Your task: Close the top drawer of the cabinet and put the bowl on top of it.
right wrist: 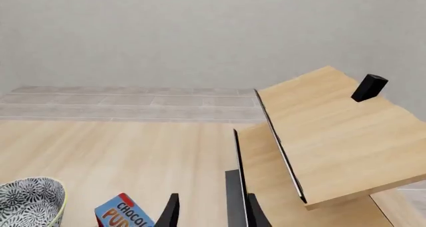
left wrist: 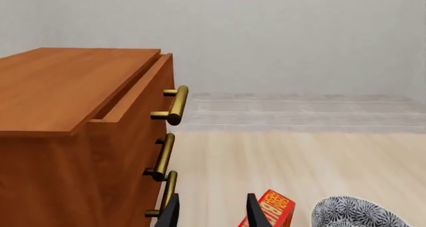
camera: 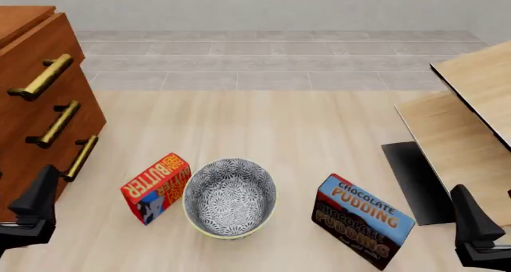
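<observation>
The reddish-brown cabinet point(camera: 24, 122) stands at the table's left. Its top drawer point(left wrist: 143, 95) is pulled out a little, leaving a gap behind the front, and its brass handle point(left wrist: 174, 105) faces the table. The floral bowl point(camera: 230, 197) sits upright on the table near the front, between two boxes. My left gripper point(left wrist: 213, 217) is open and empty, low beside the cabinet's bottom drawer and left of the bowl. My right gripper point(right wrist: 213, 214) is open and empty, at the front right beyond the pudding box. The bowl point(right wrist: 30, 202) shows at the edge of the right wrist view.
A red butter box point(camera: 155, 187) leans just left of the bowl. A blue-and-brown chocolate pudding box point(camera: 363, 221) stands to its right. Pale light-wood furniture point(camera: 471, 104) with a black panel point(camera: 415, 182) fills the right side.
</observation>
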